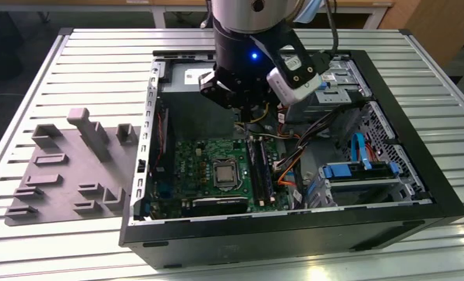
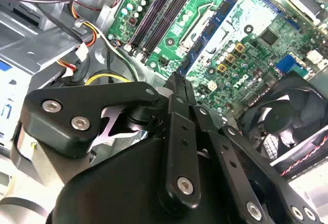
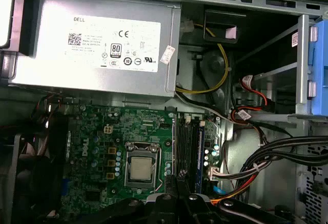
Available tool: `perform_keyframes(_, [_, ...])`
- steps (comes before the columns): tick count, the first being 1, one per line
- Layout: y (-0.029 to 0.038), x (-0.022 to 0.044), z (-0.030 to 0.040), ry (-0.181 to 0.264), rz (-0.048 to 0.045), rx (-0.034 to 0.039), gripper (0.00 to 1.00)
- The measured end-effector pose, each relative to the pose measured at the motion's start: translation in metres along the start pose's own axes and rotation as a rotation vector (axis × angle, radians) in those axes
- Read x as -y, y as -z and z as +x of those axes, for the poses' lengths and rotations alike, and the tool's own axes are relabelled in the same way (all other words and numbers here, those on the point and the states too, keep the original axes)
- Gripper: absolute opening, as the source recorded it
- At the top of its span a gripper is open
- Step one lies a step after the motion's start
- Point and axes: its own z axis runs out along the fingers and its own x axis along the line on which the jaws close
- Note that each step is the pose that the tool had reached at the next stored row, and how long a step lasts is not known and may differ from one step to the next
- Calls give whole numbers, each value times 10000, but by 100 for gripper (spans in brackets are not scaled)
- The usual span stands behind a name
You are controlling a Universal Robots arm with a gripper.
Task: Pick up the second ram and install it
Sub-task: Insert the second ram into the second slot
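Observation:
My gripper (image 1: 251, 120) hangs inside the open computer case (image 1: 419, 175), above the far end of the green motherboard (image 1: 192, 155). Its fingers meet in the second wrist view (image 2: 177, 78) and a ram stick shows between them. The first wrist view has the gripper (image 3: 179, 180) just above the black memory slots (image 3: 185, 142) beside the processor (image 3: 140, 168). A narrow blue-green ram stick (image 3: 200, 152) stands in the slot row. The slots (image 2: 156, 16) lie ahead of the fingertips.
The grey power-supply box (image 3: 97, 44) fills the case's far corner. Cable bundles (image 3: 266, 152) and a blue drive cage (image 1: 357, 172) crowd the exterior view's right. A cooling fan (image 2: 279, 116) sits near the board. A grey holder fixture (image 1: 68, 164) lies on the slatted table.

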Motion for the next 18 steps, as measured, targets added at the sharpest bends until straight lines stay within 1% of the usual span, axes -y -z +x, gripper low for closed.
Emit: perform_keyframes(18, [-143, 12, -24, 908, -67, -59, 12])
